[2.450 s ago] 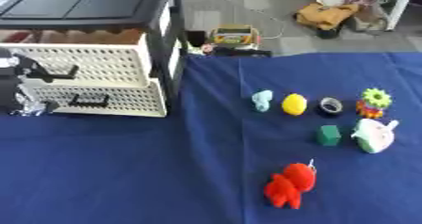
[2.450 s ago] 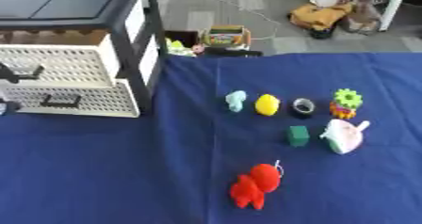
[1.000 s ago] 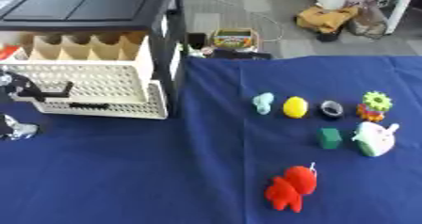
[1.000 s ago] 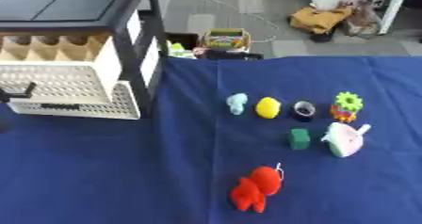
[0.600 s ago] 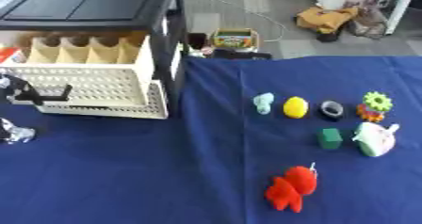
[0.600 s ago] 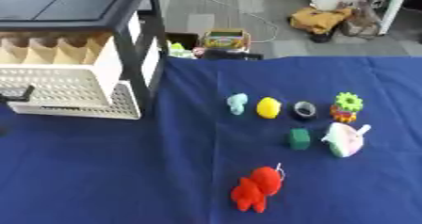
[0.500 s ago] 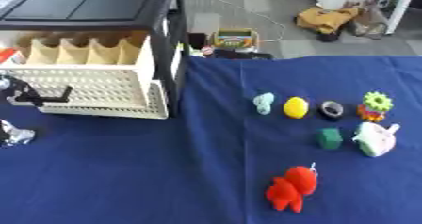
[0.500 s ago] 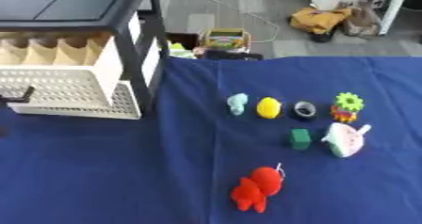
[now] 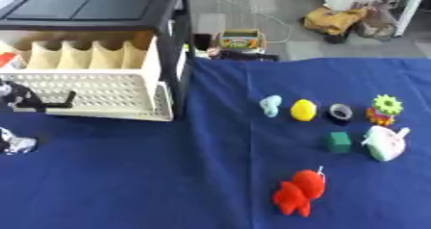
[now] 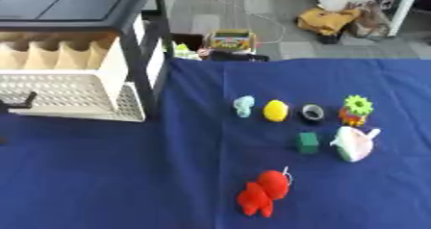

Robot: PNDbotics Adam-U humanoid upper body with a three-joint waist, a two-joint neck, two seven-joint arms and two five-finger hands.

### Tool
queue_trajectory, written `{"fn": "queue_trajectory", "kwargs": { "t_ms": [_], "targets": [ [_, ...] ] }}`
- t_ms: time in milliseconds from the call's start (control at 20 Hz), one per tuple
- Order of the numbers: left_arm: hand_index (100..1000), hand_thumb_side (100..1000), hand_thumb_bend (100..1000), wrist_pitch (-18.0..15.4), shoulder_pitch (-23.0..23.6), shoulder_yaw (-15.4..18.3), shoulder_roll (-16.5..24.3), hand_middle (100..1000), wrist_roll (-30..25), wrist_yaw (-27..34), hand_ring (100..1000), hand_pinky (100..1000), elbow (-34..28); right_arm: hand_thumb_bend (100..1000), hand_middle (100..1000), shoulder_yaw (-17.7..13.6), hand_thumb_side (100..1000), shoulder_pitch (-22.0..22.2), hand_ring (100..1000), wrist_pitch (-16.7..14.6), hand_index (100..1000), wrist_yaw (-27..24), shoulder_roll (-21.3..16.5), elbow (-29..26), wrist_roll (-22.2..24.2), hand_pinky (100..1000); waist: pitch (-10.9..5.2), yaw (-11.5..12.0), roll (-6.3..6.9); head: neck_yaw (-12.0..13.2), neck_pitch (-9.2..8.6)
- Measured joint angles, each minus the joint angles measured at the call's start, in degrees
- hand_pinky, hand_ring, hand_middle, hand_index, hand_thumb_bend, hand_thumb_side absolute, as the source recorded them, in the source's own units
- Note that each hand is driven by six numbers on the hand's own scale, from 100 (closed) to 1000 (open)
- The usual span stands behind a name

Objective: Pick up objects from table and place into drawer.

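Drawer [image 9: 93, 91] stands pulled out at the left of the table [image 9: 168, 184], and my left hand [image 9: 19, 98] has its fingers nearly closed near the black handle [image 9: 52, 103]. My right hand does not show. All the toys lie well away to the right of my fingers: a yellow lemon [image 9: 303, 109], a green block [image 9: 339, 142], a red plush toy [image 9: 299, 193]. The red one looks soft and light, so I think squeezing its fat middle would work best.
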Motion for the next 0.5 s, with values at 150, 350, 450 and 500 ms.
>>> {"fn": "queue_trajectory", "kwargs": {
  "t_ms": [150, 350, 450, 500],
  "targets": [
    [795, 462, 358, 0.2, 0.3, 0.2, 0.3, 100, 0.0, -0.1, 100, 100, -0.3, 100, 693, 0.0, 1000, 0.0, 712, 0.0, 732, 0.0, 0.1, 0.0, 0.0, 634, 0.00, 0.0, -0.01, 0.1, 0.00],
    [791, 461, 358, 0.3, 1.0, 0.5, 0.5, 100, -0.1, -0.3, 100, 100, -0.6, 100, 693, 0.0, 1000, 0.0, 712, 0.0, 732, 0.0, 0.1, 0.0, 0.0, 634, 0.00, 0.0, -0.01, 0.1, -0.01],
    [785, 462, 358, 0.3, 1.3, 0.7, 0.5, 100, -0.1, -0.3, 100, 100, -0.8, 100, 693, 0.0, 1000, 0.0, 712, 0.0, 731, 0.0, 0.1, 0.0, 0.0, 634, 0.00, 0.0, -0.02, 0.1, -0.02],
    [774, 463, 357, 0.3, 1.4, 0.8, 0.5, 100, -0.1, -0.3, 100, 100, -0.9, 100, 693, 0.0, 1000, 0.0, 712, 0.0, 731, 0.0, 0.1, 0.0, 0.0, 634, 0.00, 0.1, -0.03, 0.1, -0.02]
  ]
}}
